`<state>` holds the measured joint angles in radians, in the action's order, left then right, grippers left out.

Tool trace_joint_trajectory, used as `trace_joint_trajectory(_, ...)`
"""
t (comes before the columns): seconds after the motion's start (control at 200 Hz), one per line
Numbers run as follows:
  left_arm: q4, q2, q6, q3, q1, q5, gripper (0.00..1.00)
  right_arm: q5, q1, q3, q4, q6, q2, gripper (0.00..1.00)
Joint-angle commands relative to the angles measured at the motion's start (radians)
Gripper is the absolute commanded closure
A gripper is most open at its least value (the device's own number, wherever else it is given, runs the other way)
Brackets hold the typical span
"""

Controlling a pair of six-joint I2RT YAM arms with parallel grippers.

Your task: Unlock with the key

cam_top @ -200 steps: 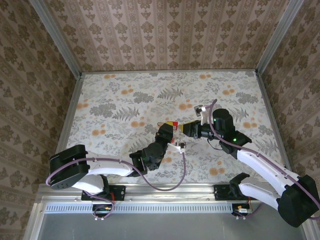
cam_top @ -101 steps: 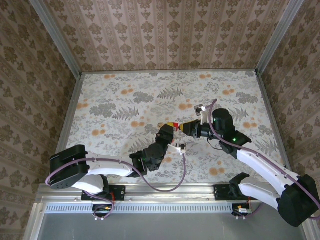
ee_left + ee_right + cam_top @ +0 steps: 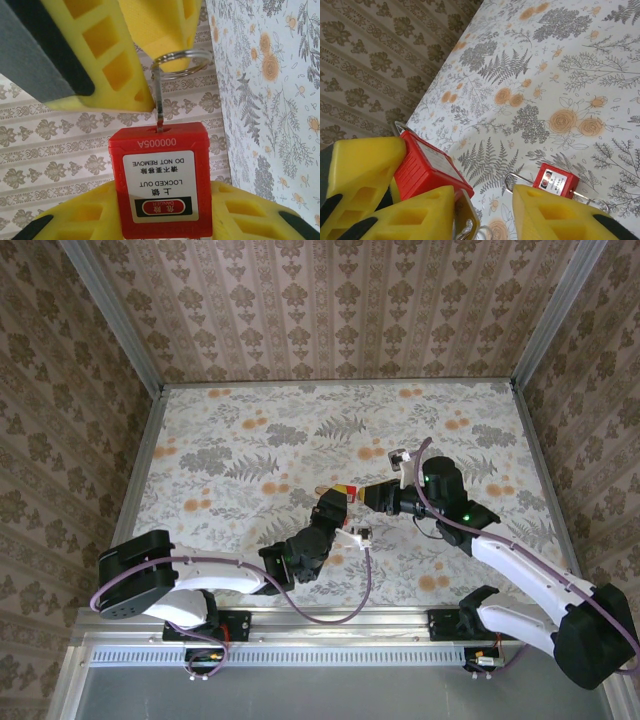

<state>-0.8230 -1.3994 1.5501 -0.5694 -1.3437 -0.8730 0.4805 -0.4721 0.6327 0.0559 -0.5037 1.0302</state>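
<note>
Lock: A red safety padlock [image 3: 159, 180], labelled "Locked out, do not remove", sits clamped between the fingers of the left gripper [image 3: 333, 504]. It is held off the worktop [image 3: 580, 75] with its keyway end facing the other arm.
Key: The key [image 3: 158, 102] has its blade seated in the keyway. Its key ring [image 3: 176, 59] hangs in the gap between the right gripper's fingers.
Right gripper: The right gripper [image 3: 485, 205] faces the left one with its jaws parted. The key's head lies against one finger and the other finger stands off it, so nothing is pinched.
Shackle: A sliver of shackle [image 3: 399, 126] peeks out beside the left gripper's finger. Whether it has sprung cannot be told.
Bystander: A second padlock [image 3: 555, 181] lies flat on the worktop, just beyond one fingertip of the right gripper.
Stage: The key appears inserted, and the unlocking turn is not confirmed.
Risk: With the jaws loose, a re-grip that catches the ring rather than the head would twist without turning the blade. Closing off-centre could lever the key sideways, binding it or drawing it out. A hard twist could also rotate the padlock within the left gripper, which presses on only two faces.
</note>
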Motion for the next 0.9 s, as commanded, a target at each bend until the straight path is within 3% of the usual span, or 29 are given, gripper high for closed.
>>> trace_joint_trajectory(0.0,-0.080,0.023,0.020,-0.003,-0.017,-0.015,0.75,-0.025,-0.007,0.029,-0.020,-0.006,0.015,0.61)
trace_joint_trajectory(0.405,-0.116,0.007,0.027,-0.001,-0.017,-0.015,0.75,-0.017,-0.005,0.051,-0.053,-0.024,-0.028,0.57)
trace_joint_trajectory(0.685,-0.152,-0.021,0.025,-0.010,-0.014,-0.005,0.75,0.058,0.110,0.146,-0.185,-0.119,-0.086,0.35)
trace_joint_trajectory(0.895,-0.156,-0.038,0.011,-0.034,-0.006,0.008,0.75,0.163,0.255,0.058,-0.094,-0.302,-0.106,0.19)
